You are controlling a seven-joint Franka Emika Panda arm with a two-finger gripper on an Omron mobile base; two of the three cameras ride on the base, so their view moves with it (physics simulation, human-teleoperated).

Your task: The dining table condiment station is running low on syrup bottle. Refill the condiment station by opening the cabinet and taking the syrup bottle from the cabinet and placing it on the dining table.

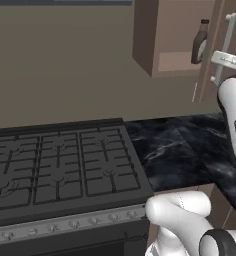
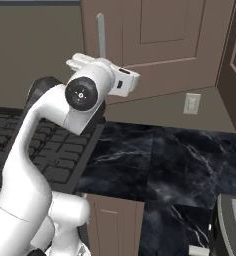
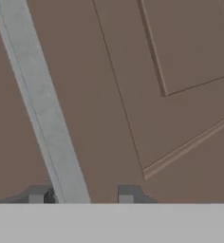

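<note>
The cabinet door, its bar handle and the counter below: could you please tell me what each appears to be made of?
The cabinet door looks like brown wood or painted board with a matte finish: flat colour, a recessed panel, no visible grain. Its handle seems brushed metal: pale silver-grey with a dull sheen. The counter looks like polished black marble, going by its white veins, though it could be an imitation.

syrup bottle (image 1: 200, 42) inside cabinet (image 1: 155, 35), above counter (image 1: 185, 150)
</note>
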